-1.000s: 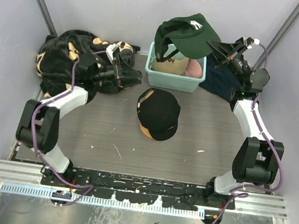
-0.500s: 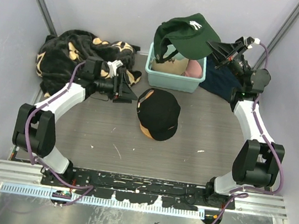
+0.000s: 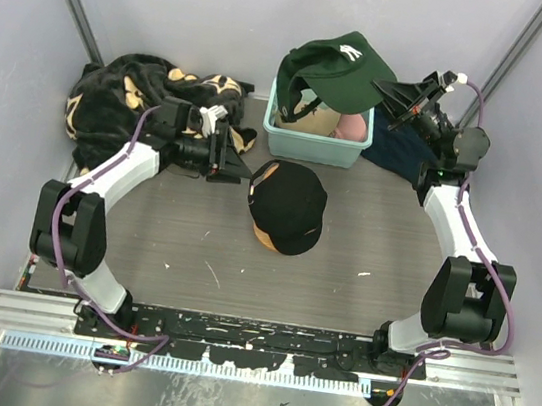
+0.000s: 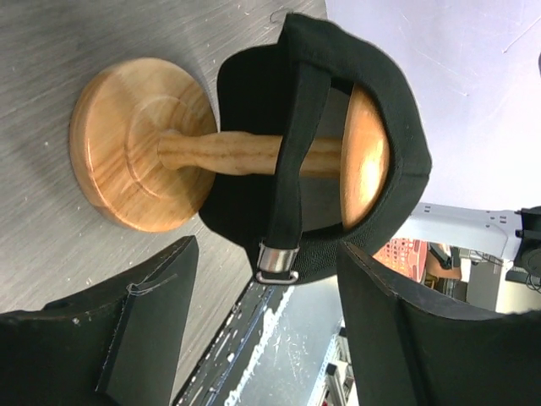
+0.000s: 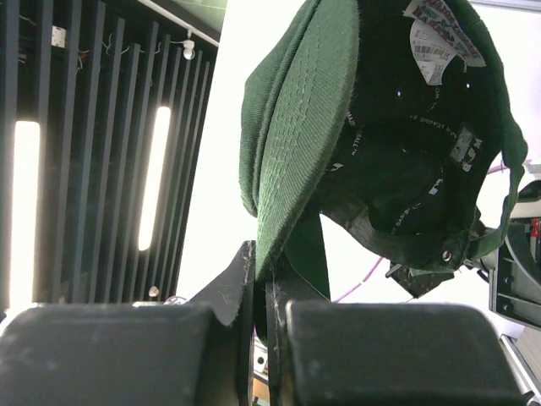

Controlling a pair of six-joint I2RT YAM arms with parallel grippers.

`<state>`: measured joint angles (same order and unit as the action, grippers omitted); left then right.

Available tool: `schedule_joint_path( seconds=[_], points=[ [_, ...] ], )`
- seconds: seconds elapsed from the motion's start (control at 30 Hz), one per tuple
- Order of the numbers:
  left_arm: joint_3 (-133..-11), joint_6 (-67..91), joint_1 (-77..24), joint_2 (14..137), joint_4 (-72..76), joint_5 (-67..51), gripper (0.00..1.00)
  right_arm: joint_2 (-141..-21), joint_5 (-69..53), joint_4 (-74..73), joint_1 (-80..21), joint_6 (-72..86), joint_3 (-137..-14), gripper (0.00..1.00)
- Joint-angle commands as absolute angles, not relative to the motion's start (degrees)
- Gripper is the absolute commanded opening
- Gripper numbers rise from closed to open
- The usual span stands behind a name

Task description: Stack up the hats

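Observation:
A black hat (image 3: 289, 206) sits on a wooden stand (image 4: 135, 144) at the table's middle; its rear strap and metal buckle (image 4: 279, 264) face my left gripper. The left gripper (image 3: 231, 162) (image 4: 266, 338) is open just left of that hat, with nothing between its fingers. My right gripper (image 3: 386, 86) (image 5: 264, 279) is shut on the brim of a dark green hat (image 3: 336, 63) (image 5: 380, 127), which hangs in the air over the bin. A tan hat (image 3: 313, 120) and a pink hat (image 3: 354, 126) lie inside the bin.
The teal bin (image 3: 314, 149) stands at the back centre. A big black blanket with tan marks (image 3: 124, 102) is heaped at the back left, behind the left arm. A dark navy cloth (image 3: 395, 150) lies right of the bin, under the right arm.
My left gripper has come down and turned beside the black hat's back. The right gripper has held the green hat at the same height.

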<state>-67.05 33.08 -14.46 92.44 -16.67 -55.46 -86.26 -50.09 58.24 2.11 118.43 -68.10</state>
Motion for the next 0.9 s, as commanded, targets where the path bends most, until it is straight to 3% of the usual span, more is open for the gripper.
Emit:
schedule_joint_path(
  seconds=[0.0, 0.3, 0.6, 0.87],
  points=[
    [-73.1, 29.7, -15.9, 95.6, -21.0, -55.7, 0.73, -82.4, -49.4, 62.0, 2.3, 120.9, -68.2, 0.01],
    [-75.6, 27.3, -17.7, 98.8, -23.0, -54.4, 0.69, -81.9, -49.4, 62.7, 2.5, 121.1, -66.9, 0.01],
    [-75.4, 27.2, -18.1, 101.0, -22.2, -54.1, 0.59, -81.7, -49.3, 62.9, 2.7, 121.3, -66.9, 0.01],
    [-77.7, 28.9, -18.9, 103.8, -20.6, -54.4, 0.62, -80.6, -49.5, 63.0, 2.8, 121.2, -64.8, 0.01]
  ],
)
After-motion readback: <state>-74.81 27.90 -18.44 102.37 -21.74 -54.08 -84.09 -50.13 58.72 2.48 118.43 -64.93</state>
